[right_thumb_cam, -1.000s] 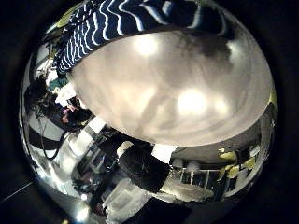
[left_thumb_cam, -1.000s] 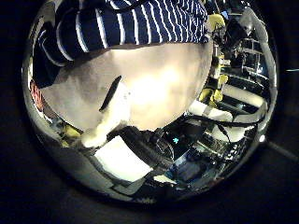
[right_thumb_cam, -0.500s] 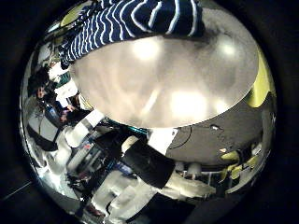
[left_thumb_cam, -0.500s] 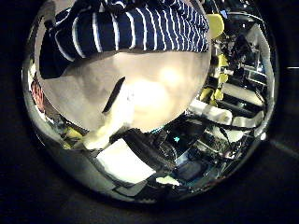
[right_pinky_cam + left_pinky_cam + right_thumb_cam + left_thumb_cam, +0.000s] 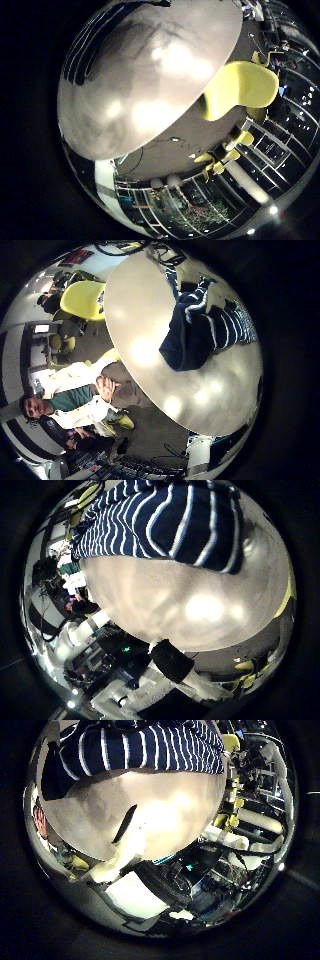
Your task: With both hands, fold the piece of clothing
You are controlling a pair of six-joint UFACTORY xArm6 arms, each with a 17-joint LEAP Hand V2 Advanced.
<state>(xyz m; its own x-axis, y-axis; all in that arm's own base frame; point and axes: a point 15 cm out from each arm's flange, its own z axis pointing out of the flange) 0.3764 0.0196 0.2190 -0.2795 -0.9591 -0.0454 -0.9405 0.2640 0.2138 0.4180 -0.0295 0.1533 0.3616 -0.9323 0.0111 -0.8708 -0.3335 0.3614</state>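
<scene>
A dark-and-white striped garment [image 5: 205, 325] lies bunched up on a round table [image 5: 150, 355], near one edge, with nothing gripping it in the left little finger side view. In the left thumb side view the garment [image 5: 140, 748] stretches across the table's far part. A white-and-black finger of my left hand [image 5: 112, 855] reaches out straight over bare tabletop [image 5: 175, 810], apart from the cloth. In the right thumb side view the striped cloth [image 5: 170, 525] fills much of the picture, close to that palm, above bare tabletop [image 5: 190, 610]. The right hand's fingers are not clearly visible.
The right little finger side view shows bare tabletop [image 5: 150, 80] and its rim. A yellow chair [image 5: 240, 85] stands just beyond the table's edge, and the yellow chair [image 5: 80, 300] also shows past the rim. Equipment racks surround the table.
The striped cloth has grown much larger in the right thumb side view, so that palm has come closer to it. The left thumb side view has barely shifted.
</scene>
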